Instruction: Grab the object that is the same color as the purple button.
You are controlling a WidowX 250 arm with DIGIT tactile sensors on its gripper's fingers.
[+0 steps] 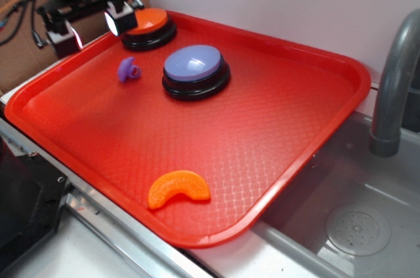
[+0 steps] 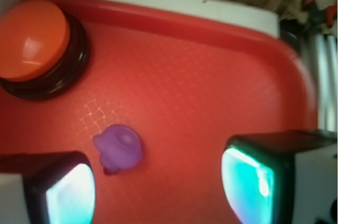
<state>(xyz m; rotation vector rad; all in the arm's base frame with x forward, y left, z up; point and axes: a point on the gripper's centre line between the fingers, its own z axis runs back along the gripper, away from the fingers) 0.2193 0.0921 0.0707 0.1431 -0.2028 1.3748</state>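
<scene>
Wrist view: the gripper (image 2: 158, 187) has its two fingers spread wide, nothing between the pads; left-hand finger (image 2: 58, 189) and right-hand finger (image 2: 264, 176) both glow pale at their inner faces. The purple toy piece (image 2: 119, 149) lies on the red tray (image 2: 211, 76) just ahead of the fingers, inside the gap but nearer the left-hand one, not touching either. Beyond it and off to the left of the fingers stands the orange button (image 2: 33, 39) on its black base.

Exterior view: gripper (image 1: 92, 25) hangs over the tray's far corner, above the toy piece (image 1: 128, 69). The purple button (image 1: 194, 65) sits beside the toy piece, apart. An orange slice (image 1: 178, 188) lies well apart near the opposite tray edge.
</scene>
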